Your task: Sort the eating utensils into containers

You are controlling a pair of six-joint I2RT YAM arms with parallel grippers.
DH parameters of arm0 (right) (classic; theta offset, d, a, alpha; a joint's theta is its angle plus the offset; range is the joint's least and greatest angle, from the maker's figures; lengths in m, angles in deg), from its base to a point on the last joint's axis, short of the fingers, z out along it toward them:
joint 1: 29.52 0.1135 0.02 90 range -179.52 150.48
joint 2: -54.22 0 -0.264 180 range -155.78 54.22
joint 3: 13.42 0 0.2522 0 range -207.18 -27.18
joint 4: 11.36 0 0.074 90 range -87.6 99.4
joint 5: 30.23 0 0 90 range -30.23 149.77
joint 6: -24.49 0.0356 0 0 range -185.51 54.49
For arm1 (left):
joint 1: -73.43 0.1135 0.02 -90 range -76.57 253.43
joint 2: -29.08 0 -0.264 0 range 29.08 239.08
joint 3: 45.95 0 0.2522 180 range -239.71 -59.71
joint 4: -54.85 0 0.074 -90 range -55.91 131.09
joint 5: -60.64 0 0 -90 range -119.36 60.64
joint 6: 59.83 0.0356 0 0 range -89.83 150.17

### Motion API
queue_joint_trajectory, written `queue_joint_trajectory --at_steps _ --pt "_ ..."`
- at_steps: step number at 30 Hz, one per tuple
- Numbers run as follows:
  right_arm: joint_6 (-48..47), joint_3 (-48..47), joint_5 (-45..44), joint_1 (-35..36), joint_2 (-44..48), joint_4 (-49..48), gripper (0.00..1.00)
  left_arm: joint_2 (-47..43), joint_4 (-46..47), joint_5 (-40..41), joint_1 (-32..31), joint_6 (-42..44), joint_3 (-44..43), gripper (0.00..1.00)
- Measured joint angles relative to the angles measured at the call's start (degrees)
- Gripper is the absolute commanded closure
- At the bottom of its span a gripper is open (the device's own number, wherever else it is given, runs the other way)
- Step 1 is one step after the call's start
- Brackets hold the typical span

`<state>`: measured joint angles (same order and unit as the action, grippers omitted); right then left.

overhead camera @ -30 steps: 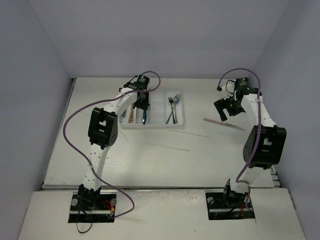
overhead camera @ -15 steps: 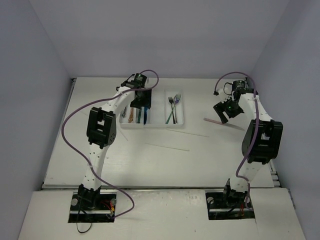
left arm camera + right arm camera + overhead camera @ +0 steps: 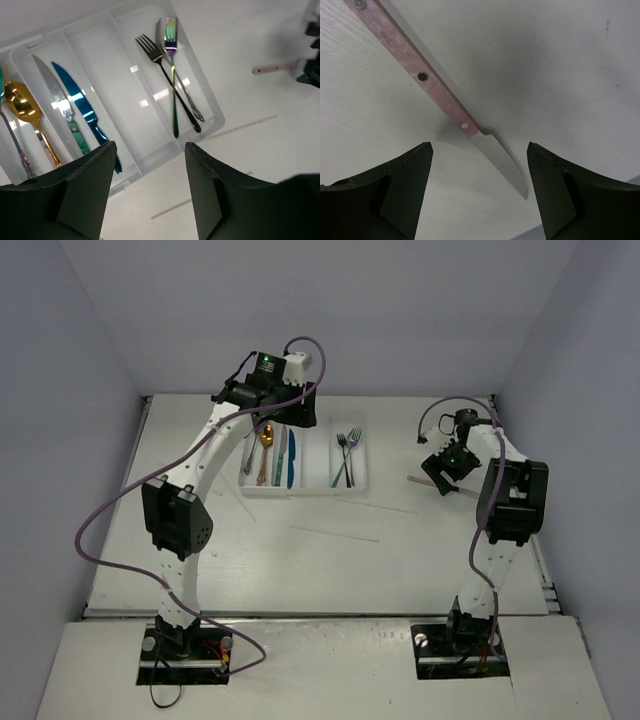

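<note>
Top external view, and the white rectangular plastic cutlery tray (image 3: 305, 490) sits toward the far side of the pale worktop (image 3: 300, 570), with the left arm poised over its far left end.

Down the left wrist view now: the left arm's fingers (image 3: 85, 185) stand wide apart with nothing between them, and one end of the tray shows in the gap. In the leftmost compartment in view, a gold metal spoon (image 3: 22, 102) lies beside a thin purple-iridescent handle (image 3: 19, 149) at the frame edge. One compartment over, a silver knife with a green handle (image 3: 60, 102) and a shiny blue knife (image 3: 85, 112) lie side by side. In the far right compartment a black fork (image 3: 159, 64), a rainbow-iridescent fork (image 3: 171, 55) and a silver patterned utensil (image 3: 195, 110) are crossed over one another. A thin pale stick (image 3: 245, 125) lies on the worktop just beside the tray.

Over to the right wrist view: the right arm's fingers (image 3: 405, 185) are spread open, gripping nothing. A pink-handled riveted knife with a short silver blade (image 3: 442, 100) lies flat on the worktop, well apart from the tray. It runs diagonally, and its blade lies in the gap between them. Whether those fingers touch the worktop, I cannot tell.
</note>
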<state>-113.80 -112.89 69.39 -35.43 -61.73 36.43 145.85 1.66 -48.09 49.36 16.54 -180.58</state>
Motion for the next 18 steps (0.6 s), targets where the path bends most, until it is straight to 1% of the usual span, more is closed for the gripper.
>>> queue_joint_trajectory --at_steps 6,10,13,18 --pt "-1.25 -1.85 1.78 0.02 -3.58 0.05 0.28 -6.34 0.32 -1.75 -2.00 3.11 7.02 0.45" --pt "-2.57 -2.67 3.60 0.40 -4.13 -0.27 0.32 -8.60 0.55 -2.12 -1.71 4.23 12.58 0.45" --pt "-4.11 -2.97 4.80 0.86 -4.55 -0.10 0.37 -10.51 0.24 -2.21 -1.55 4.62 15.51 0.45" --pt "-7.07 -2.95 5.89 2.51 -4.58 0.06 0.51 -14.42 0.51 -2.23 -1.03 5.14 17.94 0.45"
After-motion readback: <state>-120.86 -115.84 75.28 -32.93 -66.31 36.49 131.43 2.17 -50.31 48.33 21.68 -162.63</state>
